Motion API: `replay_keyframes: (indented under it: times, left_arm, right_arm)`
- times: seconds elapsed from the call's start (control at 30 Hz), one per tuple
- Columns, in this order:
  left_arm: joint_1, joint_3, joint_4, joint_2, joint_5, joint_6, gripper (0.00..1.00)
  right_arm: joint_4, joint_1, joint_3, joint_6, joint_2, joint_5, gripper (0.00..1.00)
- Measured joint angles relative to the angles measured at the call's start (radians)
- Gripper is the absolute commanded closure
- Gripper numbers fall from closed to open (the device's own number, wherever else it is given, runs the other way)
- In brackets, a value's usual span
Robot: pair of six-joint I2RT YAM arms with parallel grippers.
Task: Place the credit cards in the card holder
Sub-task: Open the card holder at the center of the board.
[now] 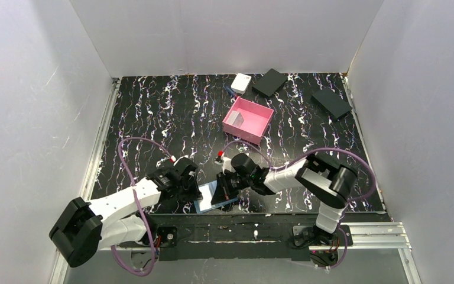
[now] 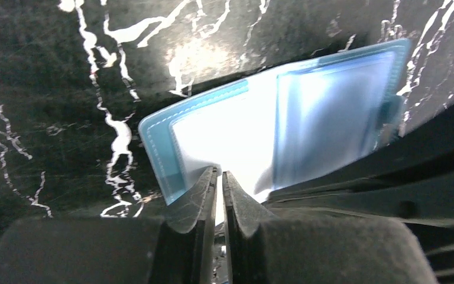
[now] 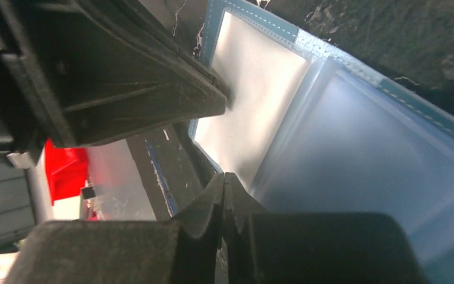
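Holding card holder (image 1: 206,201) open at near counter (image 1: 171,118) edge; left fingers (image 2: 195,201), right fingers (image 3: 207,207) each clenched on flap. Opening step. Next: one arm must release, fetch grey card (image 1: 238,120) from pink tray (image 1: 242,135).

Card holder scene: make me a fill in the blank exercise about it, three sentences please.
The card holder lies ___ on the table, its inside showing.
The tray beyond it is ___ in colour.
___ flat black boxes lie at the far edge.
Missing words: open, pink, two.
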Motion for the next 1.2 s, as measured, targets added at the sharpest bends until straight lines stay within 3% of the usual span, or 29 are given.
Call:
replay_keyframes:
  times: [0.17,0.3,0.8,1.2]
  left_arm:
    - [0.000,-0.044,-0.009,-0.079,-0.022,-0.008,0.93]
    - [0.000,-0.069,-0.003,-0.102,-0.028,-0.014,0.95]
    - [0.000,-0.078,-0.005,-0.104,-0.049,-0.019,0.96]
    - [0.000,-0.074,-0.026,-0.113,-0.049,-0.003,0.94]
  right_arm:
    - [-0.165,-0.002,0.037,-0.098,-0.088,0.071,0.76]
    - [-0.232,-0.002,0.055,-0.152,-0.096,0.110,0.75]
    - [-0.224,-0.015,0.054,-0.161,-0.071,0.110,0.73]
    - [-0.451,-0.102,0.098,-0.267,-0.181,0.159,0.63]
